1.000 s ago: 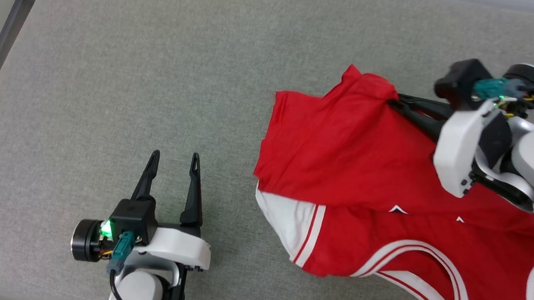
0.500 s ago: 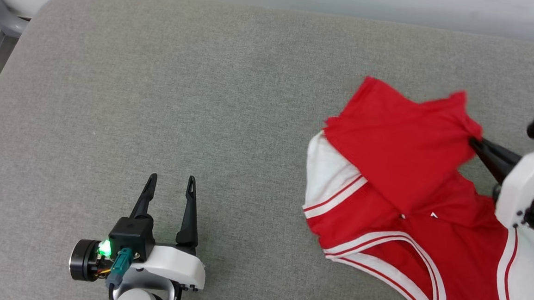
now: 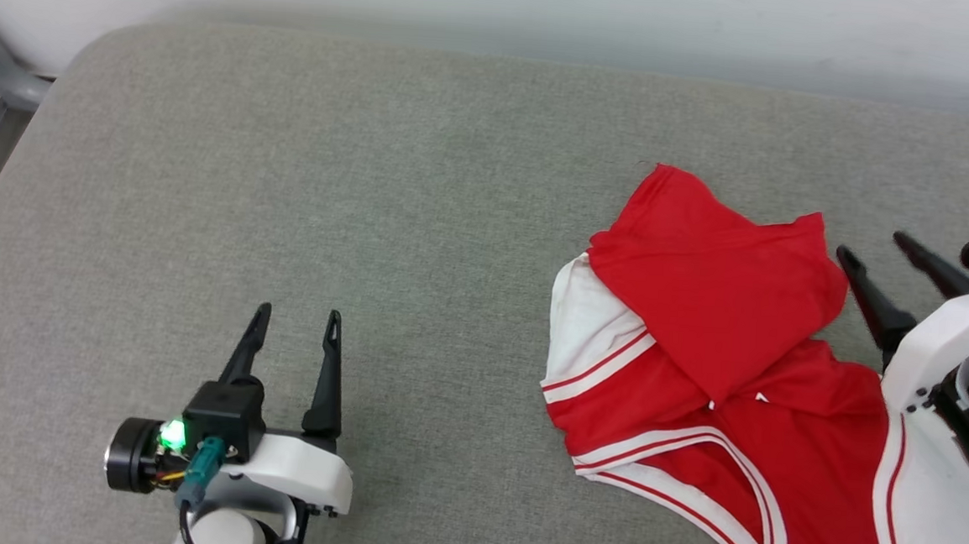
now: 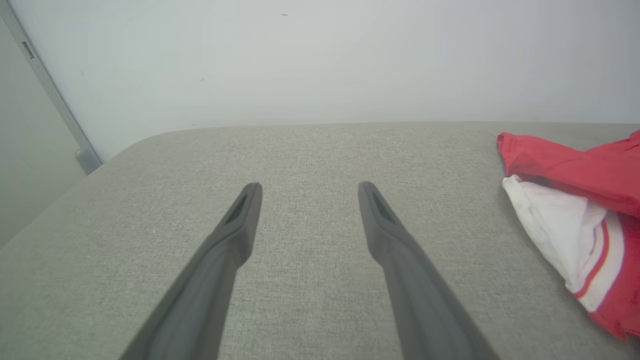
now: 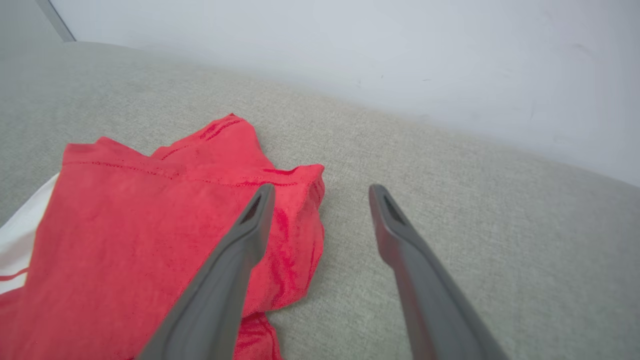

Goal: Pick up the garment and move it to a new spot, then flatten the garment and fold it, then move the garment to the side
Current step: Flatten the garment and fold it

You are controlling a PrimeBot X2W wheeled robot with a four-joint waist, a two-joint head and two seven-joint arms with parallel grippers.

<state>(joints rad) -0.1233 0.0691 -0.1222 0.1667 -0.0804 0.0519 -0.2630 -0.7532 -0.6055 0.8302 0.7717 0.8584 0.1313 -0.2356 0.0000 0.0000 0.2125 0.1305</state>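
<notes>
Bare grey woven cushion [image 3: 372,181] lies free ahead of the left pincer [image 3: 299,312], up to the white wall [image 3: 467,2]. A crumpled red-and-white cloth T-shirt [image 3: 701,302] crowds the left finger of the right pincer [image 3: 871,245]; rightward, bare cushion.

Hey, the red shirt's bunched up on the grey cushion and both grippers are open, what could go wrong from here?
The garment has its red flap doubled over the chest; a pinch there could catch two layers and spoil flattening.
The right gripper, open, sits right by the flap's edge, so it may snag the cloth.
The left gripper is far off; one-handed pulling may bunch it.
</notes>
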